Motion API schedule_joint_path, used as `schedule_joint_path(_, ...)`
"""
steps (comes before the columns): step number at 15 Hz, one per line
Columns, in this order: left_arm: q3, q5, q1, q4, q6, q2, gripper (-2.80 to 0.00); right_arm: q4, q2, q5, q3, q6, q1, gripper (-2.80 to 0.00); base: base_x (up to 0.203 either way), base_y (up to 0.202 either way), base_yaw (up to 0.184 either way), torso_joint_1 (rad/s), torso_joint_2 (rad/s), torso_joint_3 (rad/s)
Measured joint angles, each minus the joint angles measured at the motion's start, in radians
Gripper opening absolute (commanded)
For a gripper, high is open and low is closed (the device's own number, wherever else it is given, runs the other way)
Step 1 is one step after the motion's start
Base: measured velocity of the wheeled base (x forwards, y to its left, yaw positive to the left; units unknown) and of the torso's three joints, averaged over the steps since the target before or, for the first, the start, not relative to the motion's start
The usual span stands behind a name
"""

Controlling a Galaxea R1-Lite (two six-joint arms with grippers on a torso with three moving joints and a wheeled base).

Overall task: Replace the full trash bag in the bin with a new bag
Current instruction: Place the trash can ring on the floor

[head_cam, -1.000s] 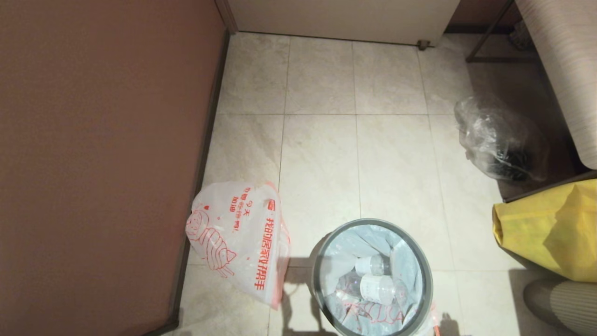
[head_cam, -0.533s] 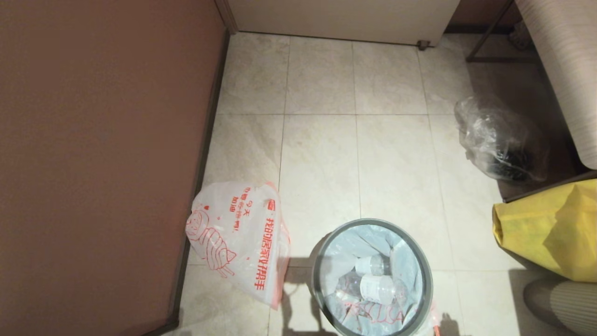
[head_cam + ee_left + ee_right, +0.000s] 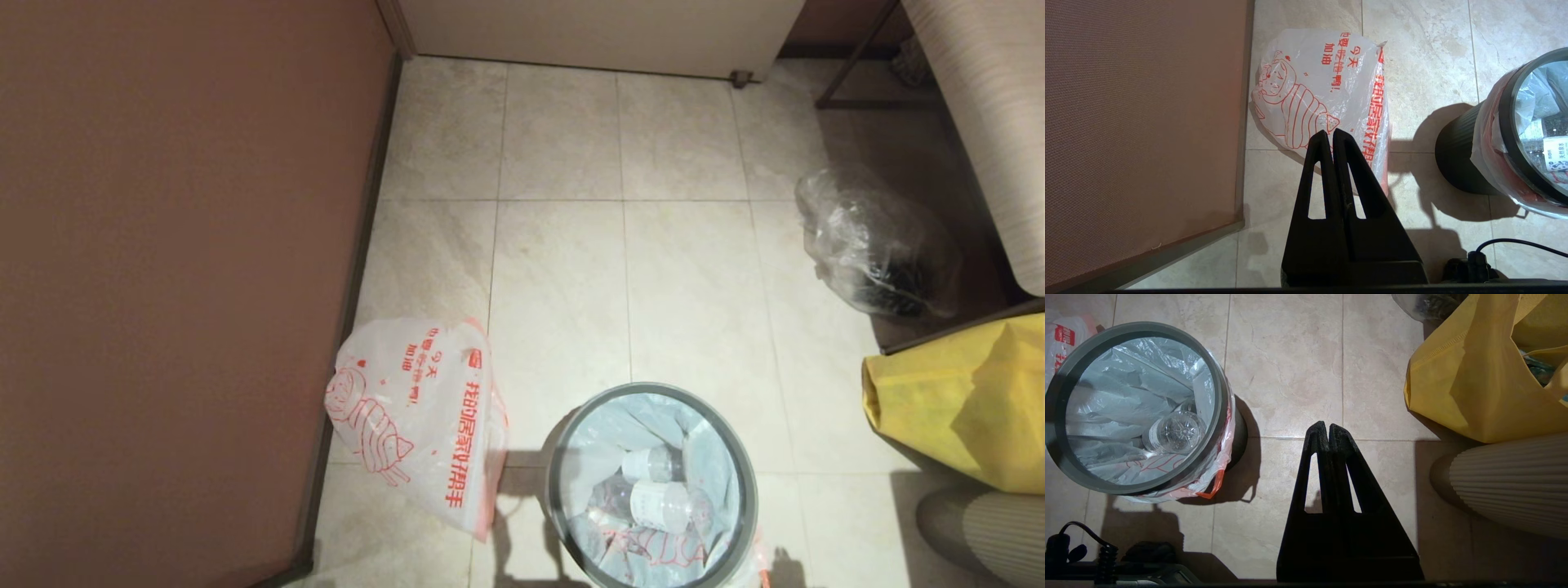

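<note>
The full trash bag (image 3: 653, 498) sits inside the bin (image 3: 557, 482), lower centre of the head view; the new bag (image 3: 408, 416) lies left of it. Left hand (image 3: 1329, 136) and right hand (image 3: 1323, 428) hang above the floor (image 3: 563, 245), fingers together, empty.

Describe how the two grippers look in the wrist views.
Both the left gripper and the right gripper are matte black, each with two long tapering jaws that have a narrow triangular cut-out. A thin black cable shows near each base. No markings are visible.
</note>
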Motion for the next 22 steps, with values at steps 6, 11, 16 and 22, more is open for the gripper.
schedule_joint_path(6,0.0,0.0,0.0,0.0,0.0,0.0,-2.8,0.017,0.03,0.066,-0.073,-0.122,0.0,-2.8,0.0,0.0,0.0,0.0,0.0,0.0)
schedule_joint_path(11,0.0,0.0,0.0,0.0,0.0,0.0,-2.8,0.013,0.206,0.066,-0.246,-0.133,0.0,-2.8,0.0,0.0,0.0,0.0,0.0,0.0)
schedule_joint_path(16,0.0,0.0,0.0,0.0,0.0,0.0,-2.8,0.011,0.447,0.056,-0.409,-0.134,-0.001,-2.8,0.0,0.0,0.0,0.0,0.0,0.0)
schedule_joint_path(22,0.0,0.0,0.0,0.0,0.0,0.0,-2.8,0.008,0.812,0.031,-0.629,-0.134,0.005,-2.8,0.0,0.0,0.0,0.0,0.0,0.0)
